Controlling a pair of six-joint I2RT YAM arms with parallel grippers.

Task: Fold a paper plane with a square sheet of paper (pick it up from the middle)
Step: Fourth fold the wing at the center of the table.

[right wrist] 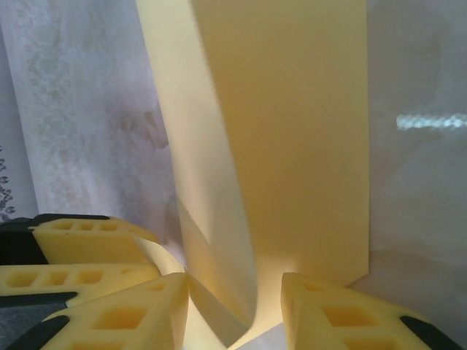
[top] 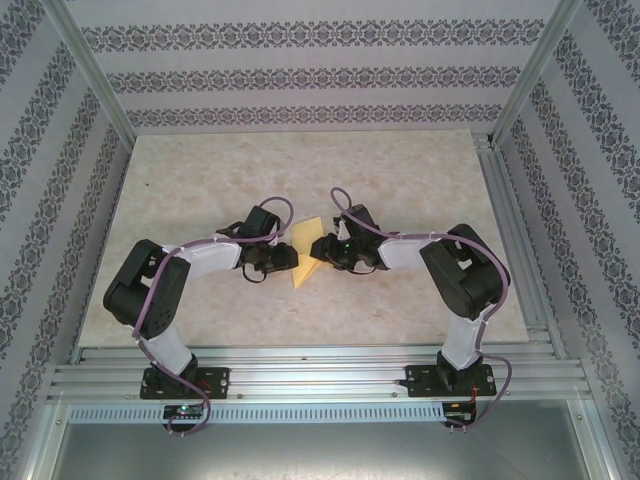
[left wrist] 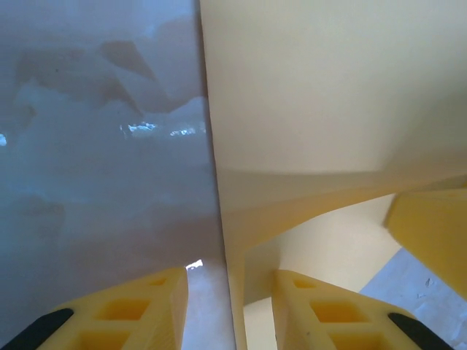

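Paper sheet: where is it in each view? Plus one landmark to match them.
Top external: paper mid-table, between left gripper and right gripper.
Left wrist: paper upper right, edge running down between its fingers.
Right wrist: paper upright, centre.
Landmark: left gripper's yellow fingers, at right wrist's left edge.

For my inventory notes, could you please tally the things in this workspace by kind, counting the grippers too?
Yellow-orange sheet of paper: 1
Grippers: 2 (left gripper, right gripper)
Total: 3
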